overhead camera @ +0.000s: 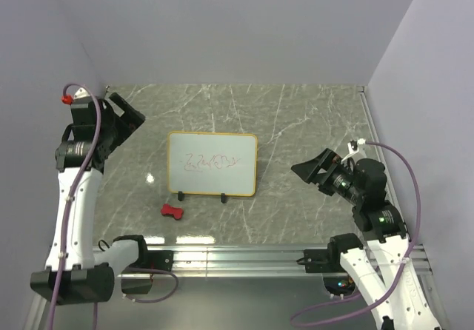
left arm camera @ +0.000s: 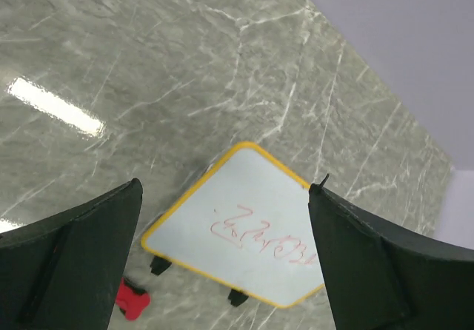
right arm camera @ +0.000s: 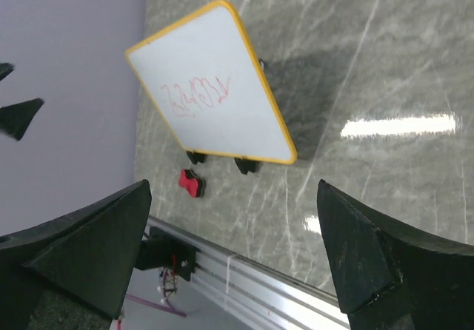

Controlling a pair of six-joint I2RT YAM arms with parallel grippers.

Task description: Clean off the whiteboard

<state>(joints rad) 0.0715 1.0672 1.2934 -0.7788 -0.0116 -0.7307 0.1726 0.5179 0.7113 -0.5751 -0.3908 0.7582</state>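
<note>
The whiteboard (overhead camera: 212, 163) stands on two black clip feet at the middle of the marble table, with red scribbles across its face. It also shows in the left wrist view (left arm camera: 252, 234) and the right wrist view (right arm camera: 215, 93). A small red bone-shaped eraser (overhead camera: 172, 211) lies on the table just in front of the board's left foot, and shows in both wrist views (left arm camera: 131, 300) (right arm camera: 191, 183). My left gripper (overhead camera: 132, 119) is open and empty, raised to the left of the board (left arm camera: 226, 189). My right gripper (overhead camera: 307, 171) is open and empty, raised to the right of the board (right arm camera: 233, 189).
An aluminium rail (overhead camera: 244, 256) runs along the table's near edge, also seen in the right wrist view (right arm camera: 244, 278). Lilac walls (overhead camera: 237, 27) close the table at the back and on both sides.
</note>
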